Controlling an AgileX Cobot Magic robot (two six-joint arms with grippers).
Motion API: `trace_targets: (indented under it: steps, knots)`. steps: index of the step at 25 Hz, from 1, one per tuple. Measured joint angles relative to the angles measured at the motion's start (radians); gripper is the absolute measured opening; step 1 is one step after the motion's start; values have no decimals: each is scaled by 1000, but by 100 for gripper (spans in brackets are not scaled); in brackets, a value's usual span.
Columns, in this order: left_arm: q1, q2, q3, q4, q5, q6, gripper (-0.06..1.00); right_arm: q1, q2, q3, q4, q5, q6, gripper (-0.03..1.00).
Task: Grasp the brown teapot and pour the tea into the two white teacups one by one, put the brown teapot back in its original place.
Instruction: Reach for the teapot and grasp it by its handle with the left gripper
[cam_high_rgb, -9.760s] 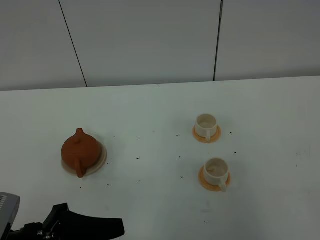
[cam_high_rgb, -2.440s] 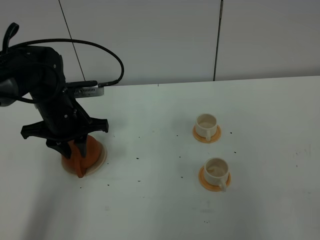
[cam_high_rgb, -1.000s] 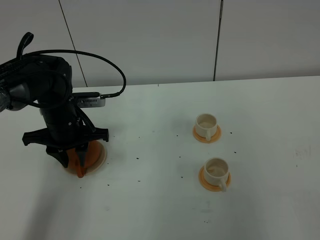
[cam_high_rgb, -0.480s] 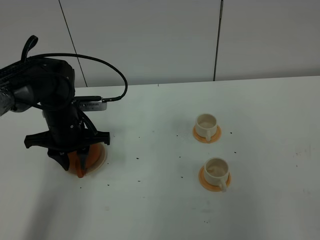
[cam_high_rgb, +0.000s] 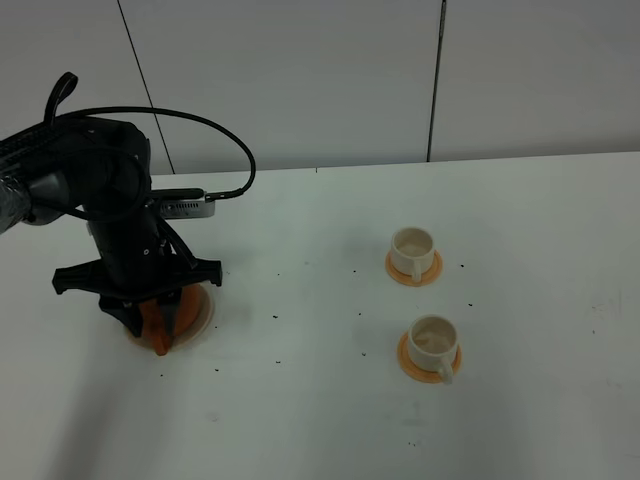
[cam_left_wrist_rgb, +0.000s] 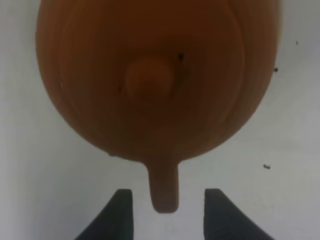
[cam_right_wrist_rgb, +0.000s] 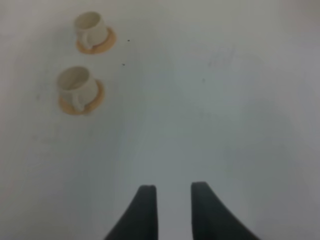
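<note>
Straddling the handle (cam_left_wrist_rgb: 164, 186) of the brown teapot (cam_left_wrist_rgb: 150, 75), the left gripper (cam_left_wrist_rgb: 167, 197) held its jaws apart. The teapot sat on its cream plate (cam_high_rgb: 204, 308). Closing squarely, deep on that handle, should prevent swinging.

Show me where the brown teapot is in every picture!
Exterior high: the brown teapot is at the left on its beige plate, mostly hidden under the black arm.
Left wrist: the teapot fills most of the picture, its handle pointing between the two dark fingers.
Right wrist: not in it; only the two white teacups show.
Shared landmark: the white table, in all three.
</note>
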Motion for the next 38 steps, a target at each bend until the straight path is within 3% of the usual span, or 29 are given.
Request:
trace_targets:
  steps: [38]
  knots:
    - [-8, 34, -1, 12, -28, -1, 40, 0, 0, 0, -9, -1, 6, 23]
